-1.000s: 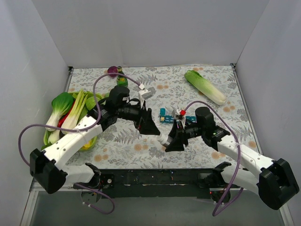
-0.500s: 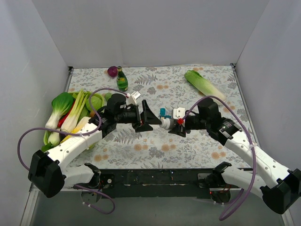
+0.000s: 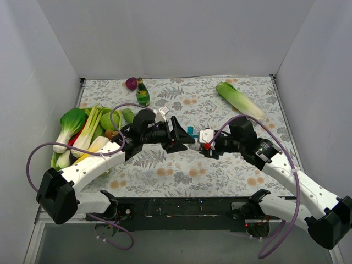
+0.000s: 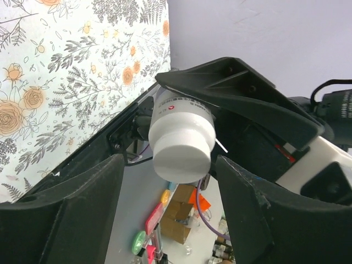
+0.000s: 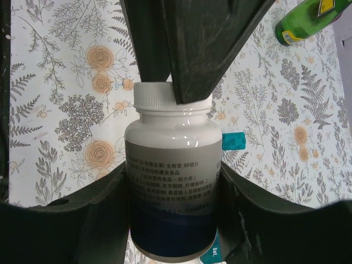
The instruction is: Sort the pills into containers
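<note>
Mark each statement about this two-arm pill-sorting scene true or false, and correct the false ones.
1. The right gripper holds a white pill bottle. True.
2. The bottle's cap has been taken off. False: the white cap sits on the bottle.
3. The left gripper is clamped shut on the cap. False: its fingers stand on either side of the cap with gaps showing.
4. A green bottle stands near the far edge of the table. True.
5. The left gripper carries the teal pill box. False: the box lies on the table beneath the two grippers.
</note>
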You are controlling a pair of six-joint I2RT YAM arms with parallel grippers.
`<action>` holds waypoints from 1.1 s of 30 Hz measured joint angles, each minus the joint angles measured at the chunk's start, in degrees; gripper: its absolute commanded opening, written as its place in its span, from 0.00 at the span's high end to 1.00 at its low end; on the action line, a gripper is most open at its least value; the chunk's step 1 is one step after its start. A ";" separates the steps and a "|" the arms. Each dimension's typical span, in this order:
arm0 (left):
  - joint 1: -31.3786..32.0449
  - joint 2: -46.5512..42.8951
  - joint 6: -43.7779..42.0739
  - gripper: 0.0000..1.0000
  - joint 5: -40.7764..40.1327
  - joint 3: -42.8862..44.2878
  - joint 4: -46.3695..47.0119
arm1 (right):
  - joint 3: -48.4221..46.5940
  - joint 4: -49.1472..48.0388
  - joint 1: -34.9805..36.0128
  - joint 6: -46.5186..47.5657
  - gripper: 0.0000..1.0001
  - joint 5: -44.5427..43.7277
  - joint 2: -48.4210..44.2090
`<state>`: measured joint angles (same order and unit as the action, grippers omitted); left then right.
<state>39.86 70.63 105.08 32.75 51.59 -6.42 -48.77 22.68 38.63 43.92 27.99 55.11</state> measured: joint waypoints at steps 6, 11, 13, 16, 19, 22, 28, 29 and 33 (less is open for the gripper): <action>0.96 2.08 0.42 0.66 -0.46 0.94 0.22 | 0.04 0.61 0.02 -0.11 0.99 -0.26 0.07; 1.16 2.54 -0.17 0.94 0.00 1.60 0.66 | 0.15 0.79 0.02 -0.55 0.99 -0.37 0.07; 1.11 3.02 -0.98 0.96 1.07 1.60 1.11 | 0.24 0.81 0.00 -1.38 0.99 -0.35 0.07; 0.92 3.21 -5.46 0.98 3.34 1.60 1.33 | 0.81 0.79 -0.11 -3.76 0.99 1.16 0.11; 0.63 3.23 -14.67 0.99 7.41 1.95 0.59 | 1.64 0.52 -0.44 -8.24 0.99 5.05 0.11; 0.59 3.23 -27.08 0.97 11.82 3.69 -3.52 | 3.56 -1.66 -0.98 -14.71 0.99 11.67 0.39; 1.16 2.21 -51.19 0.83 19.12 6.82 -13.22 | 12.09 -17.44 -2.08 -36.52 0.99 26.73 1.92; 1.27 2.56 -53.77 0.75 19.65 8.15 -15.34 | 13.70 -21.44 -2.25 -40.46 0.99 28.76 2.25; 1.55 2.93 -59.30 0.26 21.31 11.02 -17.00 | 18.14 -35.17 -3.48 -53.72 0.99 34.05 2.73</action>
<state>41.41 73.56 45.78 54.06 62.61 -23.42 -30.63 -12.49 35.16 -9.80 62.04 57.84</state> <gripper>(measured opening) 0.475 0.599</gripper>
